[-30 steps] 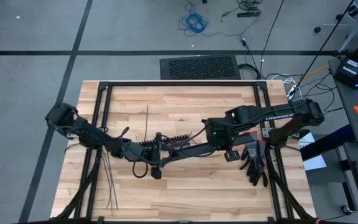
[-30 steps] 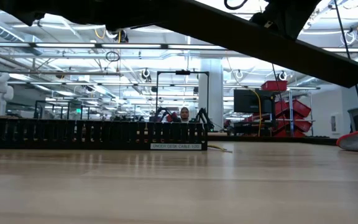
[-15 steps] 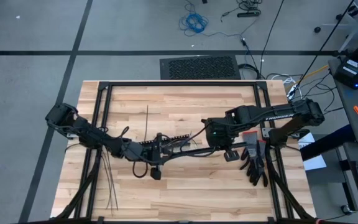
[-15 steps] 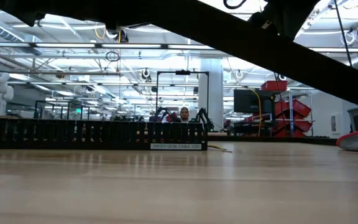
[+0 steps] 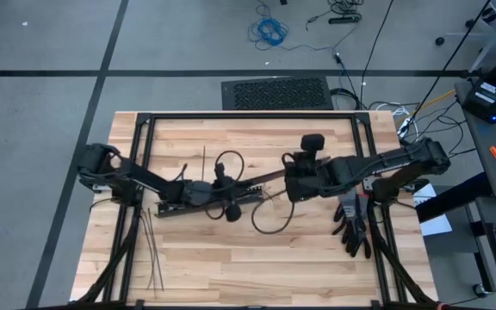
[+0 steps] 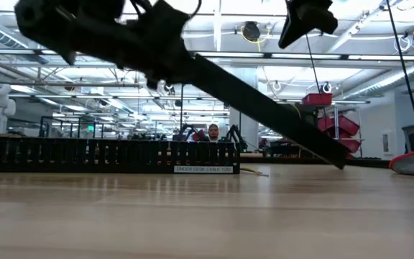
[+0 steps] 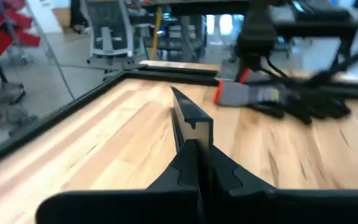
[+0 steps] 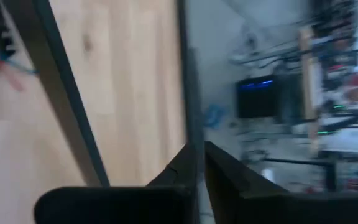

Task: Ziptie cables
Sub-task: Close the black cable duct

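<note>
Both grippers hang mid-table: left gripper (image 5: 231,209) pressed together on a duct (image 7: 188,118), right gripper (image 5: 293,176) nearly closed, empty. Zipties (image 5: 151,250) lie near the table's (image 5: 300,258) left front corner.

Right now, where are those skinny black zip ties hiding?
In the high view, the zipties lie on the wooden table near its front-left corner, just inside the black frame rail and below the left arm.
</note>
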`<state>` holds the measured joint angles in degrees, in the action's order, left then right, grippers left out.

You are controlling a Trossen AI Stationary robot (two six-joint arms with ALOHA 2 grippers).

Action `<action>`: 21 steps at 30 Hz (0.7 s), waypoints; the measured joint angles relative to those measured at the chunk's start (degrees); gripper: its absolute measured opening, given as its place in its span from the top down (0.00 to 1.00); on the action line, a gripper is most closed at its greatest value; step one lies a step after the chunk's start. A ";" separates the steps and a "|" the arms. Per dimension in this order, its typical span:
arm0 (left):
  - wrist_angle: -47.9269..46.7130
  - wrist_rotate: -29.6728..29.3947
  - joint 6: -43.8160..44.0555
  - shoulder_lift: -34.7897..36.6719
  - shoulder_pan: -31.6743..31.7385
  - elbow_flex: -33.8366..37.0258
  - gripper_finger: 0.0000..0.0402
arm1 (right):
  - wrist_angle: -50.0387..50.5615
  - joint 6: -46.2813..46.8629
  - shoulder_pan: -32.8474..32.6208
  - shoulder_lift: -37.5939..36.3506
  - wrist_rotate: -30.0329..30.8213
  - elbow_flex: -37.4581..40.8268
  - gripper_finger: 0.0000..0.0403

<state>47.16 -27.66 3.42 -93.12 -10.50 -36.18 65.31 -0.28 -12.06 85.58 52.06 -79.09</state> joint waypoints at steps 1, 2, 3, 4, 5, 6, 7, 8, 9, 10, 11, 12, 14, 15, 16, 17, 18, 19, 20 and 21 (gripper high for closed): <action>1.76 0.05 1.63 -1.31 0.65 0.00 0.99 | -0.05 0.13 -1.00 0.00 1.74 -0.01 0.93; 3.69 0.13 3.07 -2.81 1.20 0.00 0.99 | -0.09 0.90 -1.85 0.00 2.70 -0.02 0.91; 6.03 0.20 4.46 -4.29 1.70 0.00 0.99 | -0.05 2.42 -2.81 0.03 3.14 -0.02 0.89; 8.38 0.28 5.66 -5.64 2.14 0.00 0.99 | -0.16 4.18 -3.68 0.28 3.21 0.04 0.86; 10.55 0.57 6.94 -6.80 2.54 0.00 1.00 | -0.71 5.99 -4.57 0.40 3.44 0.66 0.83; 12.92 0.81 8.13 -7.70 2.91 0.00 1.00 | -1.03 7.33 -5.44 0.72 3.47 1.74 0.80; 15.48 1.02 9.12 -8.41 3.21 0.00 1.00 | -1.81 8.26 -6.23 1.27 3.50 3.24 0.77; 17.81 1.12 9.94 -8.79 3.52 0.00 1.00 | -3.13 8.99 -6.92 1.80 3.41 4.93 0.74; 19.62 1.18 10.88 -8.96 3.74 0.00 1.00 | -4.54 9.41 -7.62 2.54 3.30 6.82 0.71; 20.80 1.20 11.59 -9.02 3.95 -0.02 1.00 | -6.13 9.51 -8.06 3.13 3.32 8.83 0.67; 21.52 1.27 12.52 -9.05 4.21 -0.02 1.00 | -7.78 9.33 -8.43 3.72 3.49 10.66 0.64; 21.71 1.61 13.52 -9.08 4.44 -0.02 1.00 | -9.64 8.73 -8.66 4.41 3.97 12.41 0.60; 21.62 2.82 15.72 -9.14 5.01 -0.02 1.00 | -12.14 7.88 -8.89 5.75 6.47 15.07 0.53; 21.33 3.62 16.73 -9.14 5.33 -0.02 1.00 | -13.09 7.50 -8.87 6.42 7.57 15.87 0.50; 20.86 4.15 17.70 -9.14 5.65 -0.02 1.00 | -14.01 6.93 -8.86 6.87 8.46 16.26 0.47; 20.31 4.79 18.75 -9.14 6.01 -0.02 1.00 | -14.92 6.58 -8.82 7.27 9.21 16.29 0.44; 19.62 5.14 19.42 -9.14 6.21 -0.02 1.00 | -16.27 6.20 -8.60 7.58 9.55 16.26 0.40; 19.32 5.39 20.02 -9.14 6.51 -0.02 1.00 | -17.90 5.40 -8.44 7.88 9.50 16.24 0.37; 19.38 5.68 20.24 -9.14 6.74 -0.02 1.00 | -19.67 4.65 -8.22 8.15 9.48 16.24 0.35; 19.59 6.40 20.44 -9.14 7.01 -0.02 1.00 | -21.10 3.88 -8.10 8.32 9.35 16.24 0.32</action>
<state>66.75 -21.26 23.86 -102.26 -3.49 -36.21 44.20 3.60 -20.16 93.90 61.41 -62.85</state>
